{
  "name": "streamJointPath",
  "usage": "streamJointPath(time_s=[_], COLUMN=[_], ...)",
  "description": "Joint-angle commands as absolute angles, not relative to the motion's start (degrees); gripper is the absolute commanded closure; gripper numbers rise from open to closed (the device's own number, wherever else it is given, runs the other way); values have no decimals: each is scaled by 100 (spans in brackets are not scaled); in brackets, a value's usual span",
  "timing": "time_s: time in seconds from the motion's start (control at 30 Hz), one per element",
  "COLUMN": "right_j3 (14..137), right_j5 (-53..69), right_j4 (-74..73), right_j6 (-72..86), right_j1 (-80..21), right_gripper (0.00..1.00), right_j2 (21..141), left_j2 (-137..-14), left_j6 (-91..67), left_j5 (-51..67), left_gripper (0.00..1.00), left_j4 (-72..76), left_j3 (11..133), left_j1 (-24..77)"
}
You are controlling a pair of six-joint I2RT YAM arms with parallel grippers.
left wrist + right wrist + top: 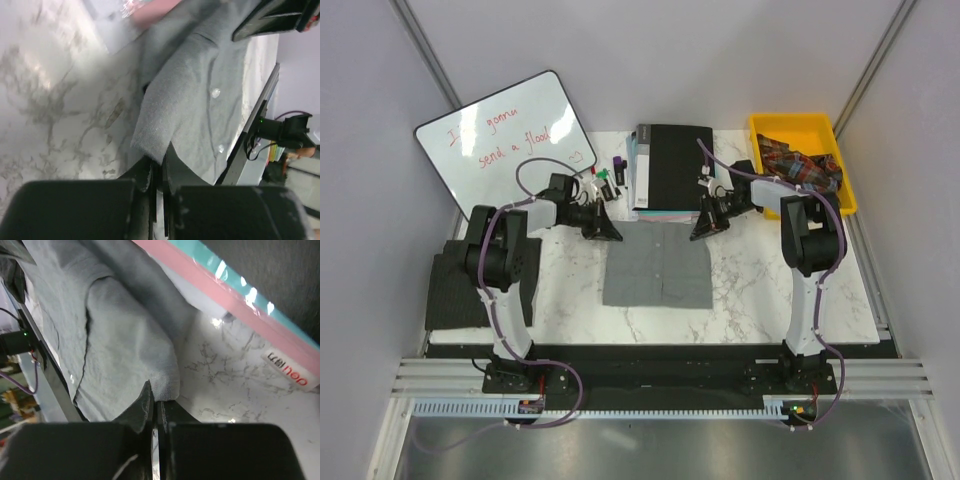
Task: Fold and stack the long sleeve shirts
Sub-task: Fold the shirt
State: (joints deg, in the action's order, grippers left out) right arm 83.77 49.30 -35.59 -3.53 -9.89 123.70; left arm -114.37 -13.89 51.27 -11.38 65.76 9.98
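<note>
Both tools closed, each pinching a far corner of the grey shirt [657, 272]. Left gripper [611, 233] has the upper-left corner. Wrist view shows the cloth tip nipped between the left gripper's [159, 167] closed jaws, buttons visible just beyond. Right gripper [701, 231] has the upper-right corner, and the hem edge runs into the right gripper's [156, 404] jaws, though the bite looks thin. The shirt lies flat at frame centre on the marble table [760, 290].

Step in hand, I'd judge, is folding the far edge toward the bottom of the frame. To do it well, lift both corners level, move them together and keep the cloth taut between them. The right pinch may slip, so go slow.

In the way is the black book [672, 165] on a pink-edged stack, just beside the held edge, so I'd rise clear first. Markers [608, 180] sit near the left tool. The whiteboard [505, 135] at upper left and the yellow bin [790, 128] at upper right are well apart. A dark folded cloth [445, 290] at lower left is likely the other shirt, partly behind my left arm.
</note>
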Motion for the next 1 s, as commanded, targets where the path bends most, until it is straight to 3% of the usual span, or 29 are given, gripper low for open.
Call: streamJointPath(time_s=[0.0, 0.13, 0.23, 0.3, 0.43, 0.53, 0.67, 0.87, 0.9, 0.93, 0.97], right_j3=[9243, 9765, 9046, 8256, 6437, 5127, 3826, 3007, 2945, 2796, 2708], right_j5=[5352, 5379, 5195, 5063, 4598, 4395, 4324, 4421, 4421, 4430, 4395], right_j4=[-3568, -3316, -2587, -2505, -1952, -1672, -1634, -2626, -3089, -3294, -3505], right_j6=[-1009, -1870, -2818, -4271, -6687, -8369, -9780, -11693, -11985, -12232, -12852], right_j1=[-1028, -1020, -1115, -1221, -1519, -1704, -1968, -2013, -2021, -2030, -2039], right_gripper=[100, 100, 100, 100, 100, 100, 100, 100, 100, 97, 80], right_j2=[11587, 10804, 10021, 9539, 8738, 8298, 7710, 6752, 6672, 6566, 6348], left_j2=[-10725, -9968, -9232, -8949, -8290, -7999, -7753, -7050, -6936, -6874, -6812], left_j6=[-556, 1346, 3312, 4406, 8818, 11063, 12373, 13024, 13443, 13613, 13780], left_j5=[5800, 6081, 6477, 6592, 6460, 6004, 5879, 6143, 6152, 6144, 6152], left_gripper=[98, 98, 98, 98, 98, 98, 98, 98, 97, 89, 65], left_j4=[-1616, -2092, -2083, -2301, -3479, -3551, -3542, -3646, -3752, -3883, -3928], left_j3=[7811, 8639, 8246, 7552, 6035, 4717, 3798, 3103, 2963, 2884, 2813], left_j1=[993, 993, 1046, 1063, 1099, 1090, 1072, 1063, 1063, 1063, 1063])
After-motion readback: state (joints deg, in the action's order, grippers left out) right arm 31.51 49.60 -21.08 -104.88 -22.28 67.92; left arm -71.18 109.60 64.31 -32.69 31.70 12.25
